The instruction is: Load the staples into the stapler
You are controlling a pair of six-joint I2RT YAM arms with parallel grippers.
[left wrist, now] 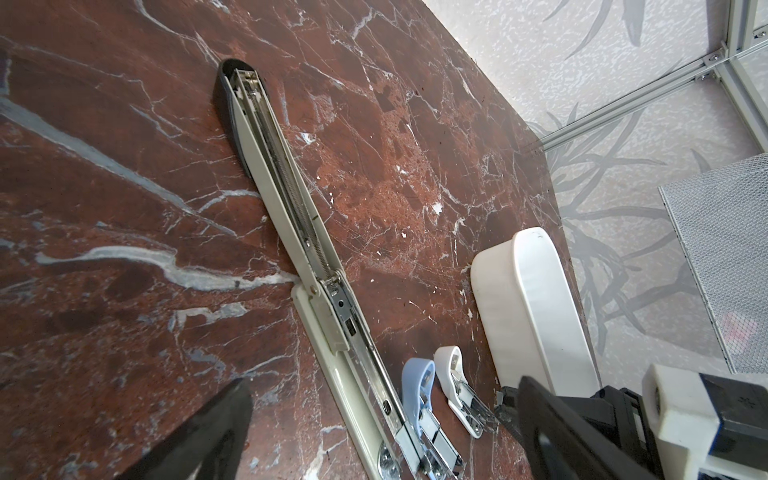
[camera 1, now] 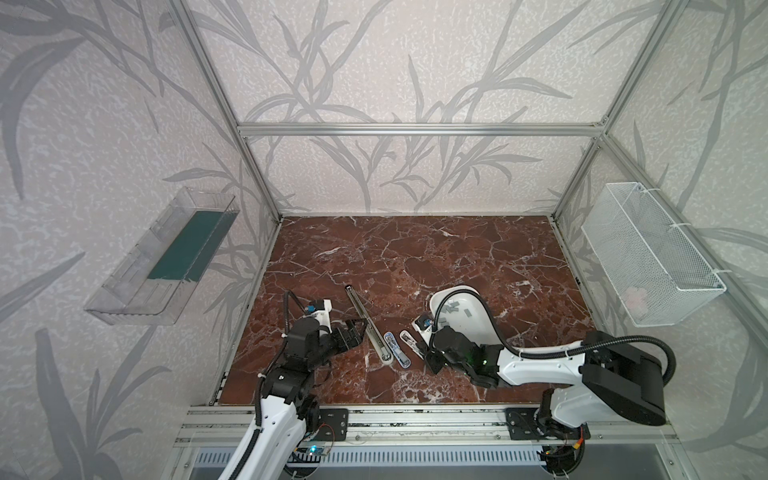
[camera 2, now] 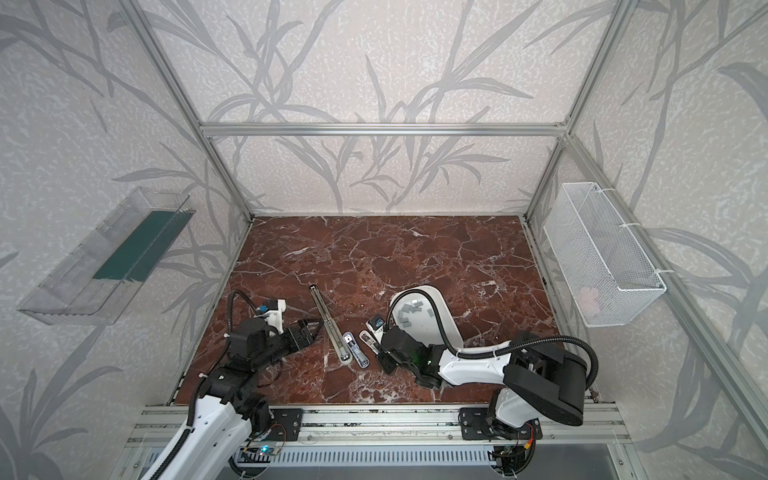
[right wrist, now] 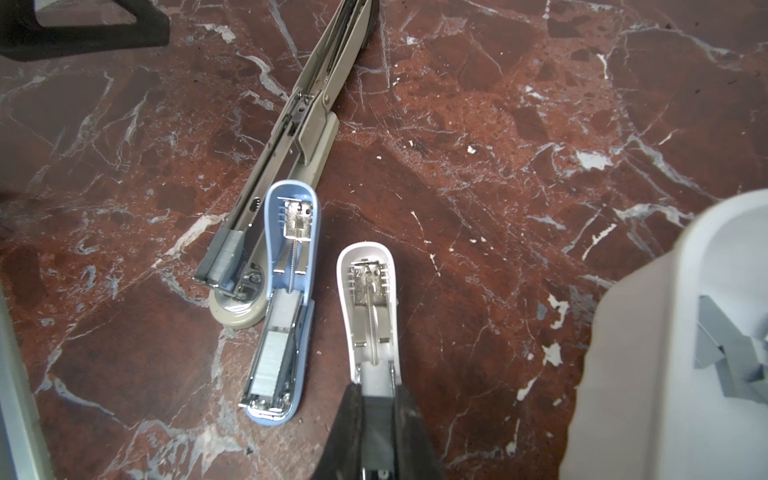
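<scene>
Right wrist view showed the right end effector (right wrist: 376,419) pinching a staple strip (right wrist: 376,400) over the white stapler's (right wrist: 368,299) open channel, best lowered level and aligned; the left end effector (camera 1: 355,331) stood open.

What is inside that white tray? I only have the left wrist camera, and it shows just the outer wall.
Observer: Loose grey staples lie scattered in the white tray, seen in both top views.
Operator: Is the blue stapler loaded?
Observer: Yes, the right wrist view shows a row of staples in the blue stapler, in its open magazine.
Operator: What is the right gripper doing?
Observer: Same view: the right gripper is shut on a staple strip at the end of the white stapler, over its open channel.
</scene>
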